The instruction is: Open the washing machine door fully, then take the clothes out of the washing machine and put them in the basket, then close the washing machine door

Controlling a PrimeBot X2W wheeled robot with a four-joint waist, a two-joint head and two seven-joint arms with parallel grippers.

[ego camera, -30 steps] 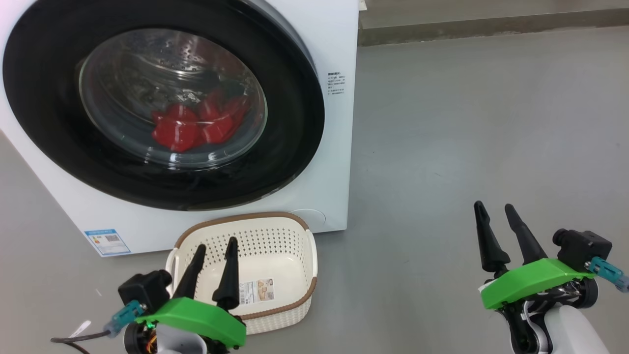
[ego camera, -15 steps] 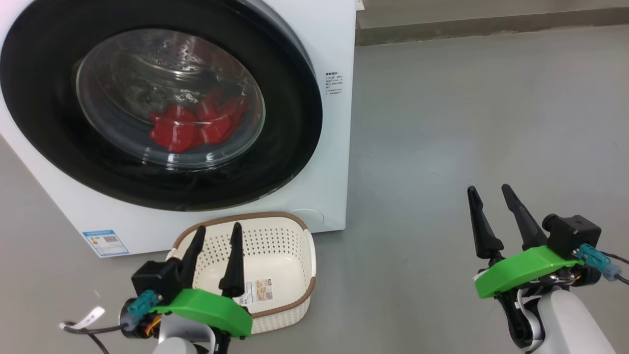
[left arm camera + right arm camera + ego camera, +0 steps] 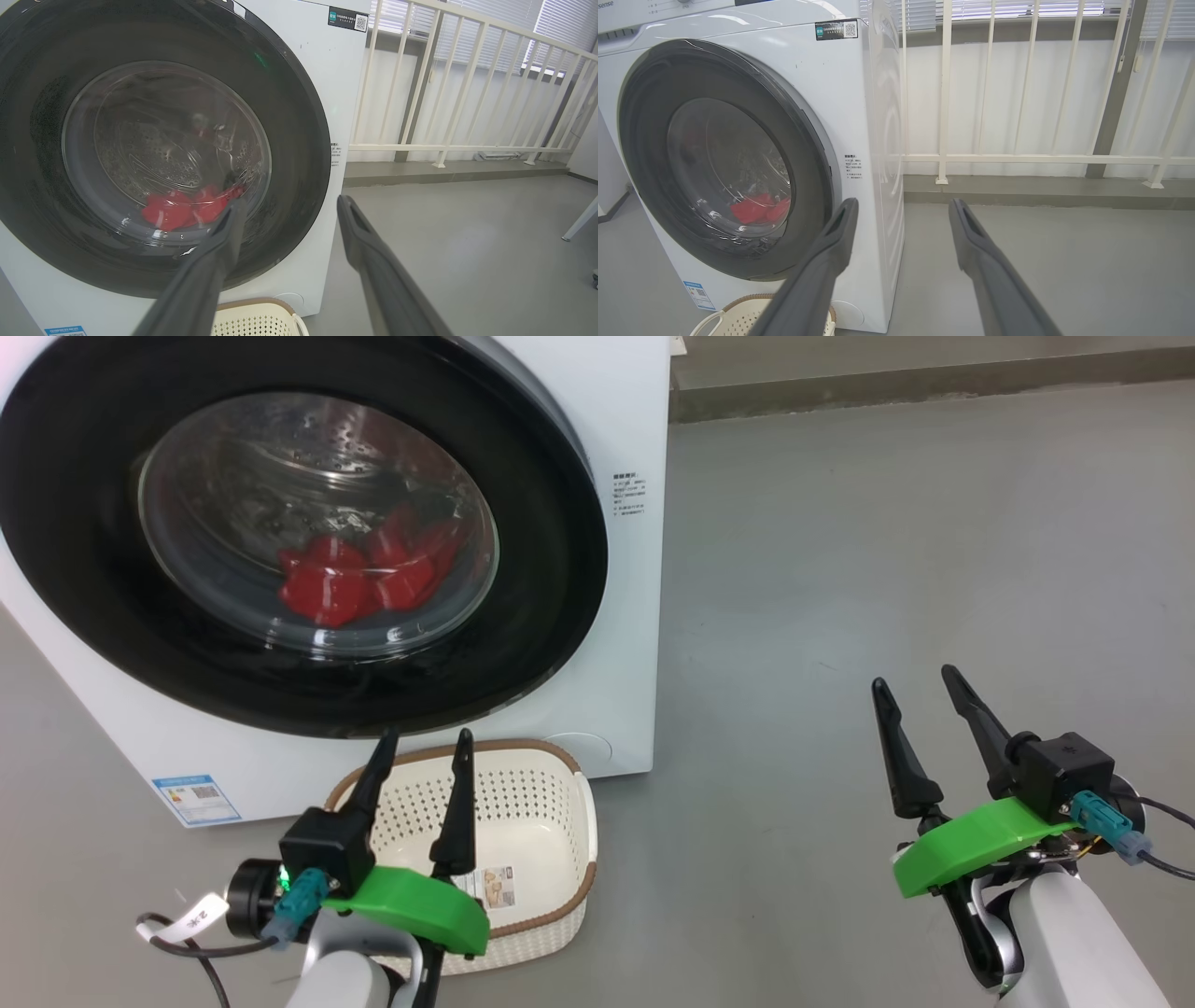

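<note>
Head view: washing machine door [image 3: 551,551] unopened; left end effector [image 3: 426,735], right end effector [image 3: 914,676] spread, empty. Door's right edge best hooked, swung wide.

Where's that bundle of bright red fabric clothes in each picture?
Head view: bright red fabric clothes upper left, behind the round black-rimmed glass door.
Left wrist view: clothes left of centre, low in the door.
Right wrist view: clothes at left, below the middle.
Shared landmark: small printed notice right of the door.

Washing machine door [image 3: 299,537] rim glossy black, centre clear glass; basket [image 3: 523,803] perforated matt plastic; clothes [image 3: 359,579] soft red cloth.
</note>
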